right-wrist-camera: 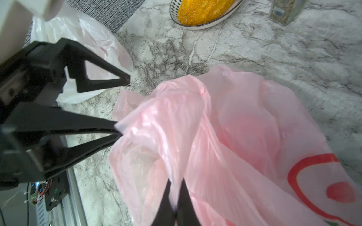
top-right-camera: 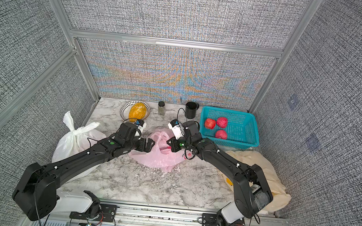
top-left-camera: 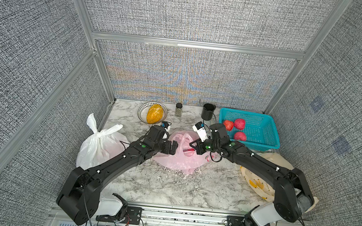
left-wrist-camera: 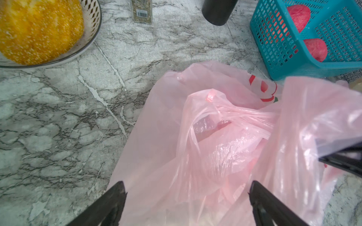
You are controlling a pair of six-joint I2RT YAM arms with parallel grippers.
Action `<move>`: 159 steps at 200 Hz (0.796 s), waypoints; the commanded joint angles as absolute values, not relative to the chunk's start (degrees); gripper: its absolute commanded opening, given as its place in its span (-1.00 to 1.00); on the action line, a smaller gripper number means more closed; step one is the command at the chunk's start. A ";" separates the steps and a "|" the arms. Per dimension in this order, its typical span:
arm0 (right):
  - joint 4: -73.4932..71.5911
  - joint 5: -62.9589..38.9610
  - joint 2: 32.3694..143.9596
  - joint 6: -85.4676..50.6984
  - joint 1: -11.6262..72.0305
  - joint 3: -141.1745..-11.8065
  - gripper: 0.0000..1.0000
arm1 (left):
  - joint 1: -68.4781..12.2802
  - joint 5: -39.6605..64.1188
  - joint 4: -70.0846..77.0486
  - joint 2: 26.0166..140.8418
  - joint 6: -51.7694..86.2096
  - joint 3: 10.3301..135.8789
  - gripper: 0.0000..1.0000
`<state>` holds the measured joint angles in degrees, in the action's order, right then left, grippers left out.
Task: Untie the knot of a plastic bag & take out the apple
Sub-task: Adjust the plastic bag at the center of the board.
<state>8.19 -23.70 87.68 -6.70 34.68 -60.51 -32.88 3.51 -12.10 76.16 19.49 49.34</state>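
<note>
A pink plastic bag [top-left-camera: 181,161] lies crumpled mid-table, also seen in the other views [left-wrist-camera: 195,156] [right-wrist-camera: 244,127]. Its mouth gapes and I cannot make out a knot. A red shape [top-left-camera: 189,151] shows dimly through the film; I cannot tell if it is the apple. My right gripper [right-wrist-camera: 175,182] is shut on a fold of the bag's film at the bag's right side [top-left-camera: 192,145]. My left gripper [left-wrist-camera: 187,185] stands open at the bag's left side [top-left-camera: 175,148], its fingers either side of the pink film without pinching it.
A teal basket [top-left-camera: 256,144] at back right holds three red apples [top-left-camera: 239,123]. At the back stand a bowl [top-left-camera: 141,111] with an orange fruit, a spice jar [top-left-camera: 178,109] and a black mug [top-left-camera: 208,111]. A tied white bag [top-left-camera: 99,146] sits left, a cream bag [top-left-camera: 270,160] right.
</note>
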 commanded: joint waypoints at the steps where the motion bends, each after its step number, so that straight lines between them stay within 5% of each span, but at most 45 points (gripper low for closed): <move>1: 11.15 -26.81 85.28 -4.42 35.79 -58.39 -1.00 | -33.29 4.50 -12.98 76.24 16.27 50.41 1.00; 53: 14.13 -30.06 79.69 -3.34 36.65 -52.81 -1.00 | -38.72 6.15 -16.23 79.79 6.64 54.49 1.00; 159: 17.94 -35.97 73.77 -2.82 36.65 -46.32 -1.00 | -44.10 -9.44 -16.89 90.44 -4.27 62.03 1.00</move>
